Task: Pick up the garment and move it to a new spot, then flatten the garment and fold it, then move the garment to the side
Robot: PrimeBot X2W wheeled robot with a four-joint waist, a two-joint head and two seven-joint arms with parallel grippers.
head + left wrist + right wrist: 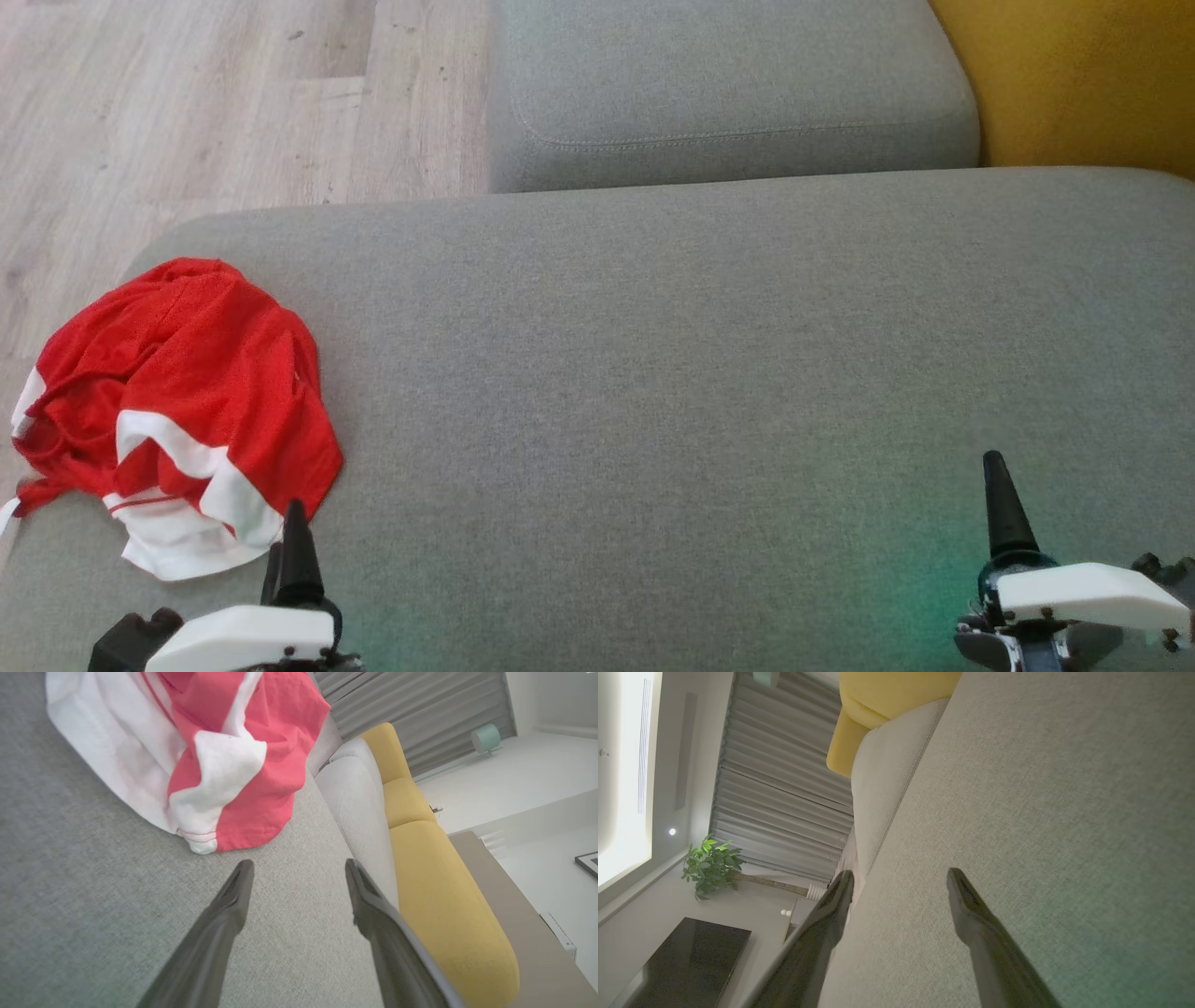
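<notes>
The garment (pixel 177 411), red mesh with white bands, lies bunched at the left end of the grey seat (pixel 653 373), its far side at or past the edge above the floor (pixel 187 93); I cannot tell which. That cramped corner is likely why the task first asks for a new spot: the broad bare stretch of seat to its right gives room to flatten and fold. The left end effector (pixel 298 865) sits just beside the garment's white hem, fingers spread wide and holding nothing, pointed toward the cloth as if posed for the pick. The right end effector (pixel 901 875) hovers well apart over the seat's right side, equally wide and empty, probably kept clear until spreading needs two grips.
</notes>
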